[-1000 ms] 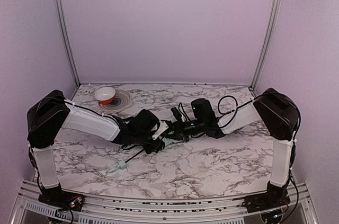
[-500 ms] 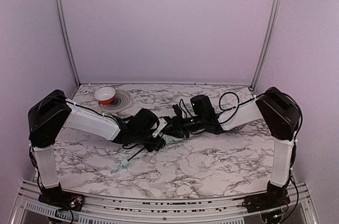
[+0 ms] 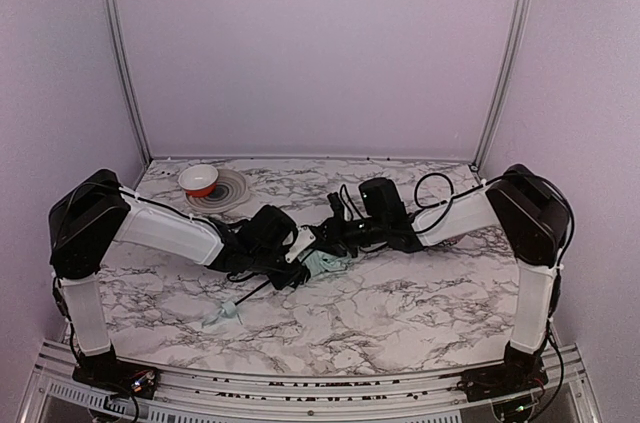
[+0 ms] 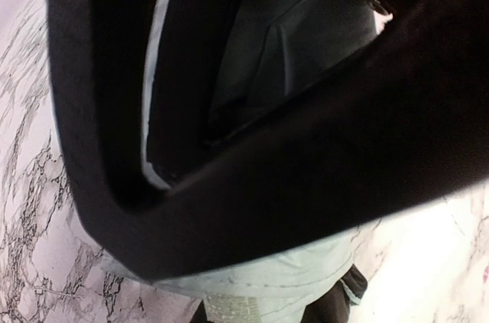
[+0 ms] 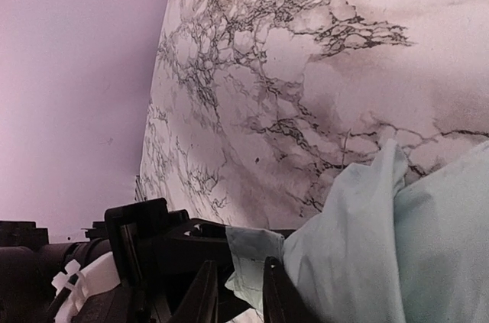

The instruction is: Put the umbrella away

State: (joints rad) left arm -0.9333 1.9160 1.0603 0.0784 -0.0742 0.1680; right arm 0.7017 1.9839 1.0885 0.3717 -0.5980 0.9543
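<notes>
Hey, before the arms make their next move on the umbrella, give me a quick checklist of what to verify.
1. Grip of left gripper on umbrella: ok, closed on it.
2. Hold of right gripper on canopy: not ok, not closed on it.
3. Canopy bundled tight: not ok, loose folds bulge out.
4. The handle clear of both grippers: ok.
5. The bowl apart from both grippers: ok.

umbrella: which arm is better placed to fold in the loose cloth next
Right, probably. The left gripper is clamped on the umbrella, steadying it; the right gripper sits beside the loose cloth.
</notes>
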